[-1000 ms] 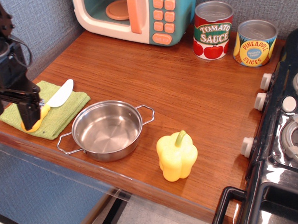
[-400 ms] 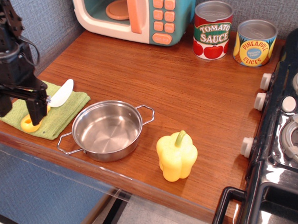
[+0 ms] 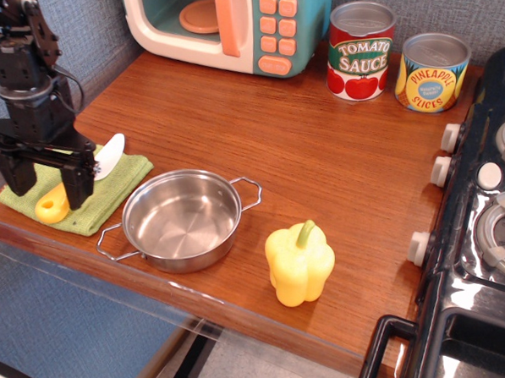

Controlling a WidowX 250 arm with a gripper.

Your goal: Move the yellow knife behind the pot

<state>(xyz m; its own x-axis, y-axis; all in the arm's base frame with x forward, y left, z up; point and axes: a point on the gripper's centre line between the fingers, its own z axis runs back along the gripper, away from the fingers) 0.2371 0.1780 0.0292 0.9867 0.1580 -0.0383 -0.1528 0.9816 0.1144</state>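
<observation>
Open fingers straddle yellow knife on green cloth, left of pot.

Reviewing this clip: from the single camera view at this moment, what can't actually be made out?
- The gripper and its black finger cover the middle of the yellow knife: contact with it cannot be judged.
- The green cloth is partly behind the arm.
- The stove is cut off by the right edge.
- The toy microwave is cropped at the top.

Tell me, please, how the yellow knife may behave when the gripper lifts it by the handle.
The yellow knife looks like stiff toy plastic, so probably light and rigid. Its rounded, glossy handle could slip or twist between fingers. Lying on the green cloth, it likely will not slide.
</observation>
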